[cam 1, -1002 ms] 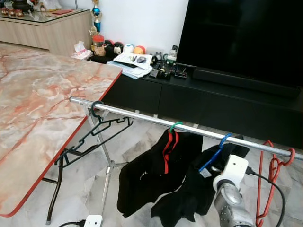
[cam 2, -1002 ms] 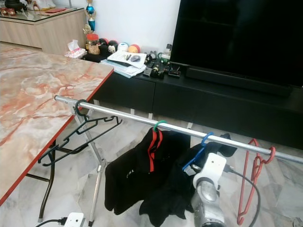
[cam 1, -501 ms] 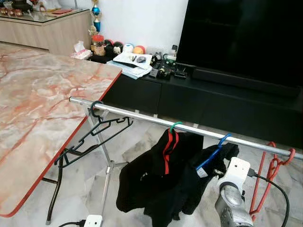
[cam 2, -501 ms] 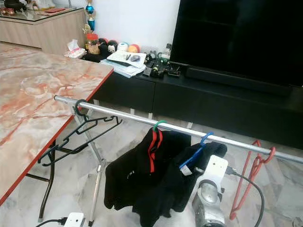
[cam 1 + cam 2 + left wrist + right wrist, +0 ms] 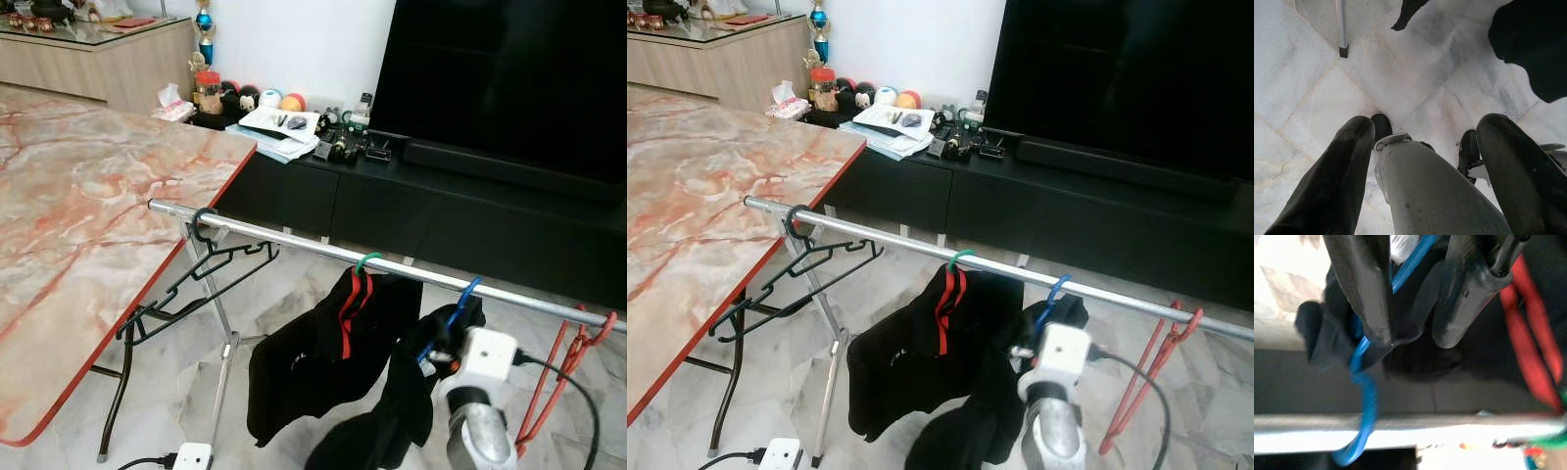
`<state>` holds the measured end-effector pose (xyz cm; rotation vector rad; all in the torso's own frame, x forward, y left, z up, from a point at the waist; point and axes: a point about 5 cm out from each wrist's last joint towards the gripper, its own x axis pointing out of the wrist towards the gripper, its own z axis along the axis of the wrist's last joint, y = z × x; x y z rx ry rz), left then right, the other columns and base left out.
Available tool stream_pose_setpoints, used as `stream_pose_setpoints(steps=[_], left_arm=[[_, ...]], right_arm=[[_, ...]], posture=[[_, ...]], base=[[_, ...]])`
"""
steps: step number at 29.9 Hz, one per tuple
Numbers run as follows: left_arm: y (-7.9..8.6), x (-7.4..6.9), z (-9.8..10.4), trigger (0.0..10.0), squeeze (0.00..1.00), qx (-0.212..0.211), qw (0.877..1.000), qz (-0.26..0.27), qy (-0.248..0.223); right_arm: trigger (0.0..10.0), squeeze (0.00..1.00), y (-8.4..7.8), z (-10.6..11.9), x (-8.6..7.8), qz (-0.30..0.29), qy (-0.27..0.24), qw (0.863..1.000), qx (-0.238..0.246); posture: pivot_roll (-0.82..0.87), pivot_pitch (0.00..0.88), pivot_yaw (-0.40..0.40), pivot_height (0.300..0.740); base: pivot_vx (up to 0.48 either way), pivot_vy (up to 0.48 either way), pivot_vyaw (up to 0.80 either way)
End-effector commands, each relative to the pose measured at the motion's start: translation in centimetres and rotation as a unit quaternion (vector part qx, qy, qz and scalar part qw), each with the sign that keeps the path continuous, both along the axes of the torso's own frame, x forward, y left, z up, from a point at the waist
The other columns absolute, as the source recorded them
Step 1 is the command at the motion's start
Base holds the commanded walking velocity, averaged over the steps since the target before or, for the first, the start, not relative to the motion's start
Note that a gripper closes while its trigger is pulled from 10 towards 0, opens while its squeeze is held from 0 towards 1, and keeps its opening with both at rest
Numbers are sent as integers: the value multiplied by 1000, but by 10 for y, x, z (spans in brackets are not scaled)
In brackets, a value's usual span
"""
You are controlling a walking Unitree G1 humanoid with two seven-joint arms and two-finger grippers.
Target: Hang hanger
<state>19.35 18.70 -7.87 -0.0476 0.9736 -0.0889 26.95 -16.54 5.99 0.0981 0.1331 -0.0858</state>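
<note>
Right gripper (image 5: 1410, 335) is up by the rail (image 5: 294, 238), jaws partly open w/ the blue hanger (image 5: 1364, 382) and its black garment (image 5: 392, 431) just beyond them; hanger's hook sits over the rail, btw the green-hooked hanger (image 5: 364, 262) w/ black-and-red top and the red hanger (image 5: 563, 367). Left gripper (image 5: 1420, 176) hangs low over the marble floor (image 5: 1312, 88), jaws apart, nothing in them. An empty dark hanger (image 5: 196, 279) hangs at the rail's end beside the desk (image 5: 88, 206).

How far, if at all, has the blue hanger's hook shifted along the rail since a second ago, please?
Cannot tell of any real shift: the blue hanger hooks the rail about as far right of the green hook as before.
</note>
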Motion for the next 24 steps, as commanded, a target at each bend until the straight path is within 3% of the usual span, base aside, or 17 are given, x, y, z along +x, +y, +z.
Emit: stream_pose_setpoints(steps=[1,11,18,24], left_arm=[[-2,-3,-2,10000,0,0,1000,-10,11],[-1,-2,-1,10000,0,2,1000,-8,9],[-1,-2,-1,10000,0,3,1000,-9,9],[-1,-2,-1,10000,0,3,1000,-10,8]], right_arm=[[10000,0,-5,3,1,-11,2,1000,-9],[10000,0,-18,1,12,-88,29,996,14],[10000,0,-19,-8,16,-107,65,991,42],[10000,0,-23,-17,20,-122,99,987,37]], posture=[[102,0,-92,740],[113,0,-91,740],[113,0,-89,740],[116,0,-88,740]], base=[[0,0,0],[0,0,0],[0,0,0],[0,0,0]])
